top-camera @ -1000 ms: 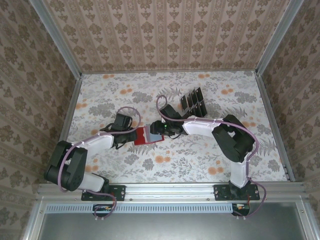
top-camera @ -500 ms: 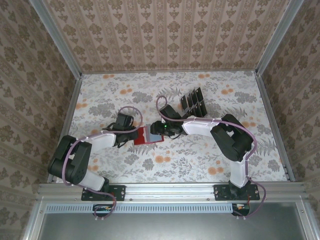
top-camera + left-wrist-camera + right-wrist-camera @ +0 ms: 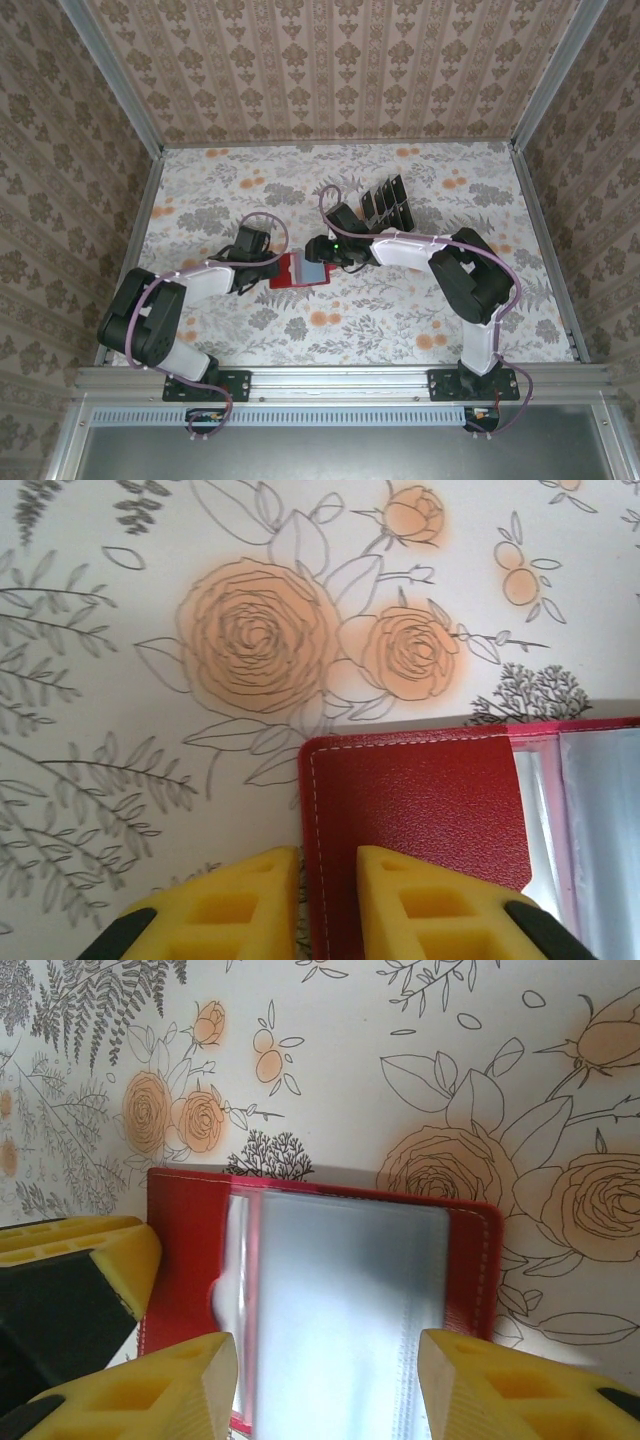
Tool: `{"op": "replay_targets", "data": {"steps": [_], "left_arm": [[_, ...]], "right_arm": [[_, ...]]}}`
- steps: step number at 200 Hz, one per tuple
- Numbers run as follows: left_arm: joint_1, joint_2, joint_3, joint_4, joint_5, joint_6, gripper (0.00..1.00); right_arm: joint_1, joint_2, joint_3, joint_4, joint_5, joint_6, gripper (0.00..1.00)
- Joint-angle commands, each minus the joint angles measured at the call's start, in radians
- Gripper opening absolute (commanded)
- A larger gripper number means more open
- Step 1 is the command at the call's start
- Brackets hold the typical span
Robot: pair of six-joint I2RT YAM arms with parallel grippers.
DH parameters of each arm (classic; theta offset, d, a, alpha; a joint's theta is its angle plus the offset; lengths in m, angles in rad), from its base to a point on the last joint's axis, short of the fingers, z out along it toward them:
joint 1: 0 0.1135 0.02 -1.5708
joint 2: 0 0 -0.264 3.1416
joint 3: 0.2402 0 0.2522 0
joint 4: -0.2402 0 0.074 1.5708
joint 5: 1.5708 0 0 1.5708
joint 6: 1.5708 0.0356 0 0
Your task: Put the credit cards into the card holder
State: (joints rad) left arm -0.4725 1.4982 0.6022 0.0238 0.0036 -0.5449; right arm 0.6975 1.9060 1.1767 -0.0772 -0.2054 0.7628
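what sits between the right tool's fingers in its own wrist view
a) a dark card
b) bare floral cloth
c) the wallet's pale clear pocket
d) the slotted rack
c: in the right wrist view the right tool stands open, and the pale clear pocket of the opened red wallet lies in the gap between its yellow fingers.

- Table (image 3: 420, 320): flat top covered in a pale floral print, with grey leaves and orange roses.
- Wallet (image 3: 288, 272): red, lying open near the middle.
- Rack (image 3: 385, 203): farther back, right of centre, well apart from the wallet.
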Motion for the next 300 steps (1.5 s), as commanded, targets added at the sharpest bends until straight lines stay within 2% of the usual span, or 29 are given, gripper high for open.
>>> {"op": "replay_targets", "data": {"steps": [1, 206, 225, 245, 251, 270, 300], "left_arm": [[-0.013, 0.018, 0.012, 0.022, 0.038, 0.011, 0.23], [-0.01, 0.022, 0.016, 0.032, 0.035, 0.025, 0.24], [0.001, -0.008, 0.016, 0.017, 0.026, 0.023, 0.3], [0.011, -0.058, 0.005, 0.009, 0.03, 0.019, 0.46], [0.044, -0.076, 0.002, 0.006, 0.034, 0.017, 0.5], [0.068, -0.132, -0.015, 0.004, 0.056, 0.017, 0.55], [0.075, -0.212, -0.056, 0.011, 0.091, 0.019, 0.58]], "right_arm": [[0.006, -0.02, 0.017, -0.001, -0.02, -0.002, 0.52], [0.062, 0.12, 0.082, 0.017, -0.054, 0.041, 0.52], [0.062, 0.115, 0.078, 0.016, -0.052, 0.044, 0.52], [0.061, 0.113, 0.074, 0.019, -0.049, 0.048, 0.52], [0.061, 0.113, 0.072, 0.02, -0.048, 0.05, 0.52], [0.062, 0.112, 0.067, 0.031, -0.049, 0.059, 0.53], [0.061, 0.115, 0.064, 0.044, -0.052, 0.074, 0.57]]}}
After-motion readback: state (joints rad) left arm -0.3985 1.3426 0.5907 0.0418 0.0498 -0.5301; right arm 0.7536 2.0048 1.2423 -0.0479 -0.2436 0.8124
